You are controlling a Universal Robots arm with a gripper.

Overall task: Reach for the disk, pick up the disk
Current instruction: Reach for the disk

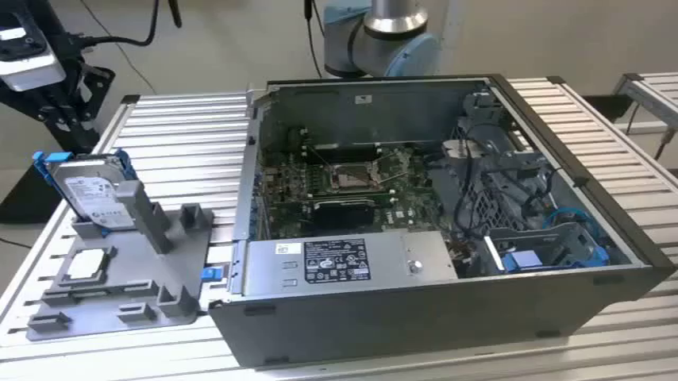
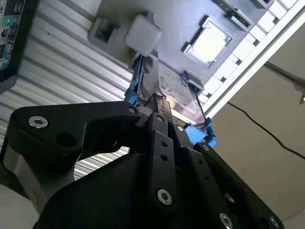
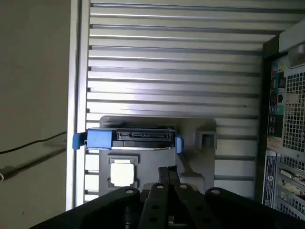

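Note:
The disk [image 1: 94,194] stands upright in a slot of the grey fixture [image 1: 159,262] at the exterior view's left: a silver-grey drive with a white label in a bright blue bracket. My gripper [image 1: 66,119] hangs just above and behind it, apart from it. In the second wrist view the black fingers [image 2: 157,112] point at the disk's [image 2: 174,93] upper edge, and the gripper [image 2: 155,100] has its tips pressed together. In the first wrist view the disk [image 3: 138,138] shows edge-on, with the gripper [image 3: 169,171] shut and holding nothing a short way from it.
A small square silver chip [image 1: 87,266] lies flat on the fixture in front of the disk. The open computer case [image 1: 424,198] stands to the exterior view's right on the slatted metal table [image 1: 180,135]. The table's edge runs close beside the fixture.

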